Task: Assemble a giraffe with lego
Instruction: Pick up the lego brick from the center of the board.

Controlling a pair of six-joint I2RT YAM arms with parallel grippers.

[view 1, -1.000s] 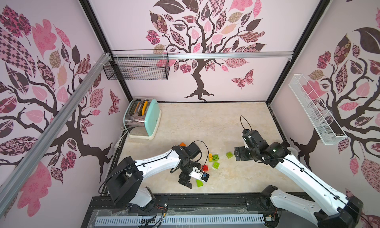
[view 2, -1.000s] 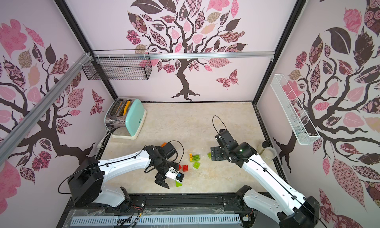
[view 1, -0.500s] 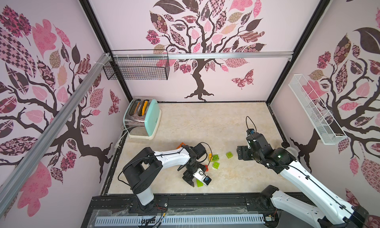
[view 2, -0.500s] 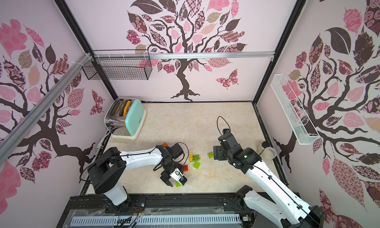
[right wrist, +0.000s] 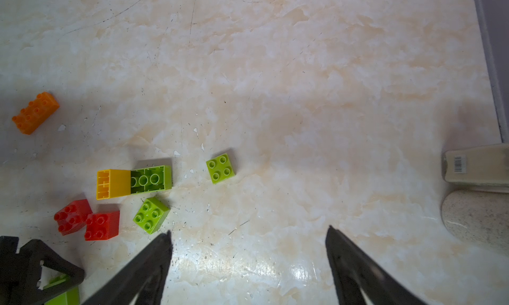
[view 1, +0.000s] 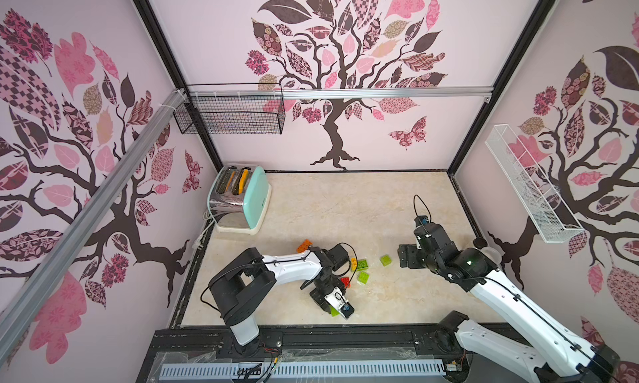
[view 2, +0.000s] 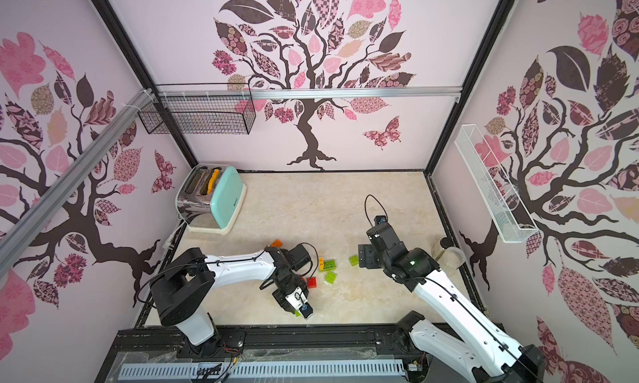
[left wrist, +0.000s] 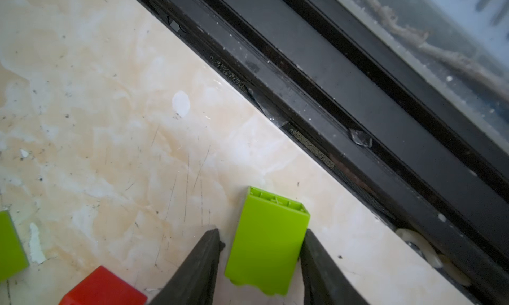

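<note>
There, left fingers [left wrist: 198,265] either side of a lime-green brick [left wrist: 267,243]

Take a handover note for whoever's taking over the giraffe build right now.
Left gripper: jaws either side of a lime brick by the front edge, grip unconfirmed.
Right gripper: open, empty.
Loose on the table: orange brick, red brick, second red brick, lime square, second lime square, yellow brick touching long green brick.
Done: no stack in view. Left: the whole giraffe.

Left hand [left wrist: 261,230] low, jaws part-closed; right hand [right wrist: 248,229] spread wide (hovering)
</note>
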